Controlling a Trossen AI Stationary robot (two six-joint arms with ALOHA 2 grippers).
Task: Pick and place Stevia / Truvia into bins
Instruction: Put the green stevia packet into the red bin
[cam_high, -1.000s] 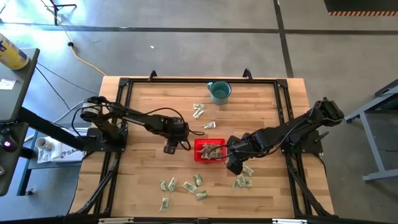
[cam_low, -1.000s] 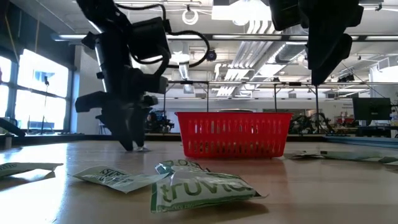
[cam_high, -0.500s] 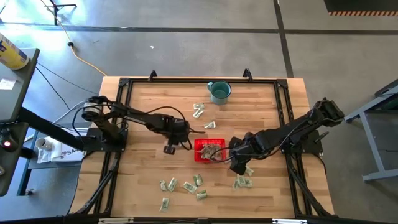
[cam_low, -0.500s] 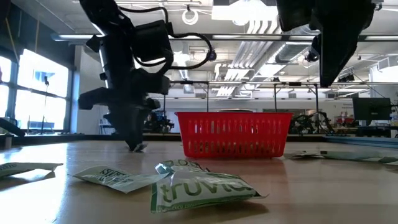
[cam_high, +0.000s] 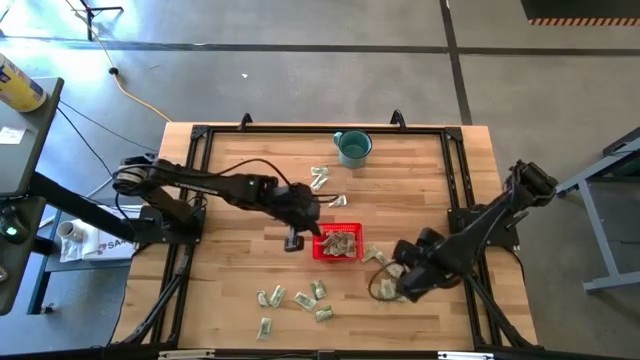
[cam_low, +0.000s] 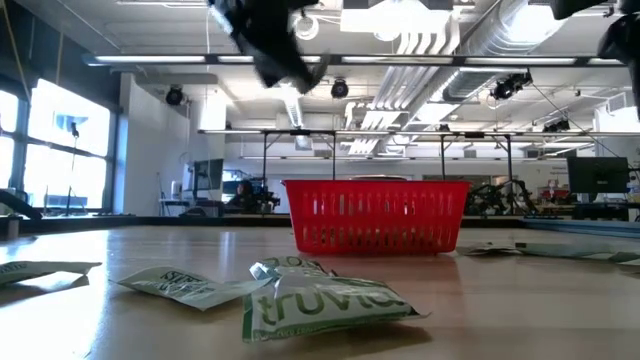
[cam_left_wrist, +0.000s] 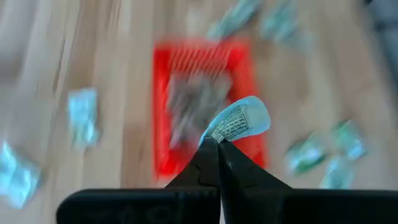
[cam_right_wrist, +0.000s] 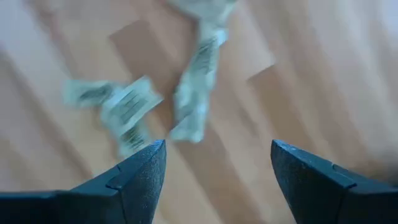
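Only the left wrist view shows the left gripper (cam_left_wrist: 219, 144) pinching one Truvia packet (cam_left_wrist: 238, 121) above the red basket (cam_left_wrist: 163, 106). The right wrist view shows the right gripper (cam_right_wrist: 217, 165) spread wide over several loose packets (cam_right_wrist: 124, 109). From above, one basket sits mid-frame and one teal mug (cam_high: 353, 147) at upper centre.
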